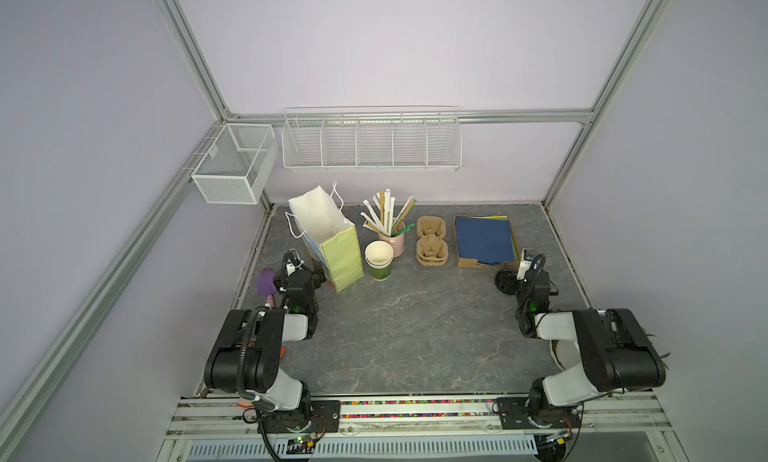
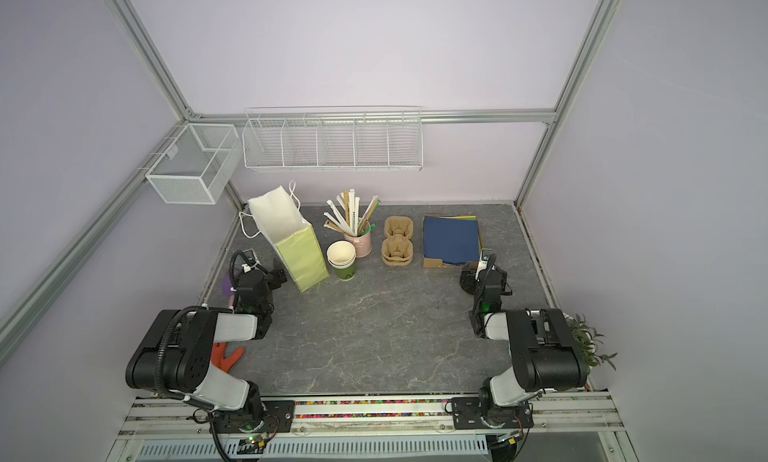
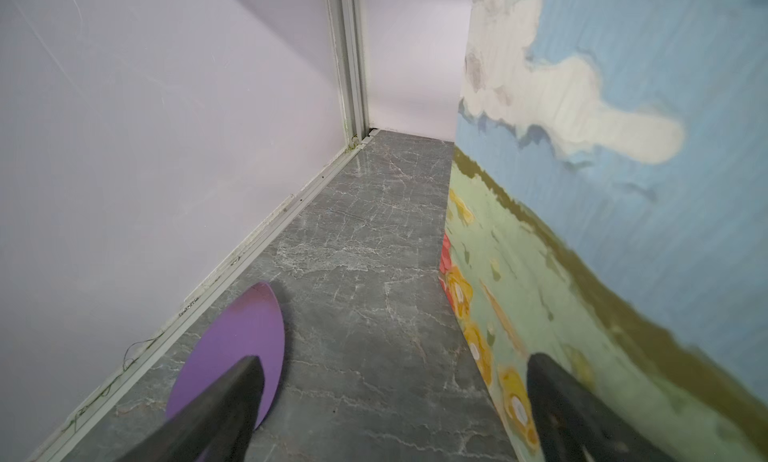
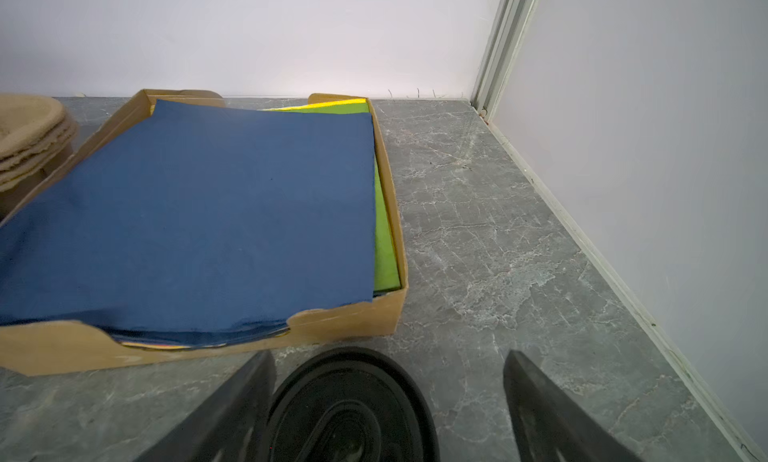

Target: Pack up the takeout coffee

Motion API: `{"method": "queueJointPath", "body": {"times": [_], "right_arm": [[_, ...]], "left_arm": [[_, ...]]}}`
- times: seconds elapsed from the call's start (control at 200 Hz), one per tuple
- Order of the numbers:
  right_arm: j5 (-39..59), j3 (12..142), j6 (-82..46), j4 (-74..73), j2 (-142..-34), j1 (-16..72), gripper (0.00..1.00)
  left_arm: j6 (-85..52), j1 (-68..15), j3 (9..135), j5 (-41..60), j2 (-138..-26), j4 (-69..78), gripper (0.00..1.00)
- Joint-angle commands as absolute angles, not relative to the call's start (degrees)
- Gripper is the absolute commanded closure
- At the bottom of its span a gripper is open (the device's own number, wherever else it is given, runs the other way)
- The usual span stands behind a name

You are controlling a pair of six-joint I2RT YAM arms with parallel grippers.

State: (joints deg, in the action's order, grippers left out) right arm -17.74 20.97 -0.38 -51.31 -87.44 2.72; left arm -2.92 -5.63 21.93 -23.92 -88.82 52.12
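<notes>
On your grey table (image 1: 415, 335), along the back edge from the left corner: paper bag (image 1: 336, 252), green cup (image 1: 379, 269), pink cup (image 1: 395, 242) of straws (image 1: 388, 215), cup carriers (image 1: 432, 248), cardboard tray (image 1: 467, 262) of paper (image 1: 484, 240). A black lid (image 1: 504, 282) sits just before the tray; a purple disc (image 1: 264, 282) hugs the left edge

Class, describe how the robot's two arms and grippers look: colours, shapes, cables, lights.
Both the left arm and right arm have chunky black joint housings joined by white links. A ribbed black cable loops along the left one. A green light glows near each wrist. The left gripper and right gripper have dark, tapered, wedge-like fingers.
</notes>
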Motion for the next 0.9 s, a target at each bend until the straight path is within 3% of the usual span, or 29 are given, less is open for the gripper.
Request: {"method": "queueJointPath", "body": {"times": [0.0,0.895], "right_arm": [[-17.9,20.6,0.6,-53.0,-87.9,2.7,0.12],[-20.7,20.3,0.9,-53.4,-86.9,3.7,0.12]], "left_arm": [[-2.4,-5.4,21.9,-23.4,-89.2,53.6,0.01],[-3.0,-5.6,20.5,-26.0,-86.1,53.9,0.01]]}}
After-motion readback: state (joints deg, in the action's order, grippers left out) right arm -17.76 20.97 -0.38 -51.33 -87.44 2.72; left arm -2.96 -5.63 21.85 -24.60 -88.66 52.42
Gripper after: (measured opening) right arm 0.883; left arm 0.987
